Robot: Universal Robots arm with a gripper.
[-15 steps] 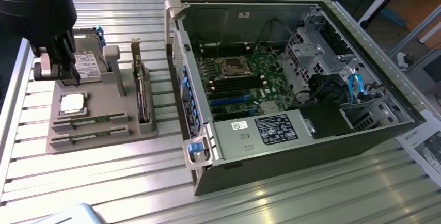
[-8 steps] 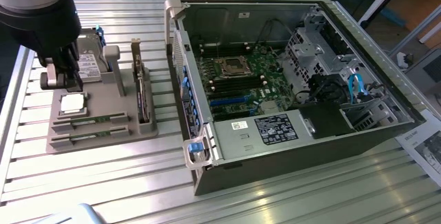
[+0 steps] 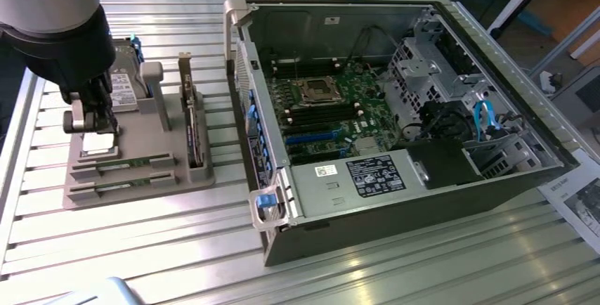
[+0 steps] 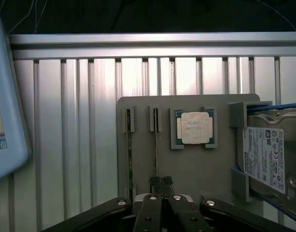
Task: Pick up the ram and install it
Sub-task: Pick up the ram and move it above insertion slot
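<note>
- Two ram sticks (image 3: 126,164) are lying on edge in parallel slots at the near end of the grey tray (image 3: 140,199), one just beside the other.
- Along the tray's edge toward the exterior view's right, an expansion card (image 3: 192,133) is standing upright, coming between the sticks and the open computer case (image 3: 375,199).
- Inside that case the motherboard (image 3: 328,101) is lying exposed.
- Farther along the tray, the processor chip (image 4: 195,128) is resting flat in its recess, and past it the hard drive (image 4: 266,154) is sitting at the far end.
- I am seeing the gripper (image 4: 161,181) hovering over the tray with its fingers pressed together and nothing showing between them.
- In the wrist view the tips are lining up with the end of one stick. I cannot tell whether they are touching it.
</note>
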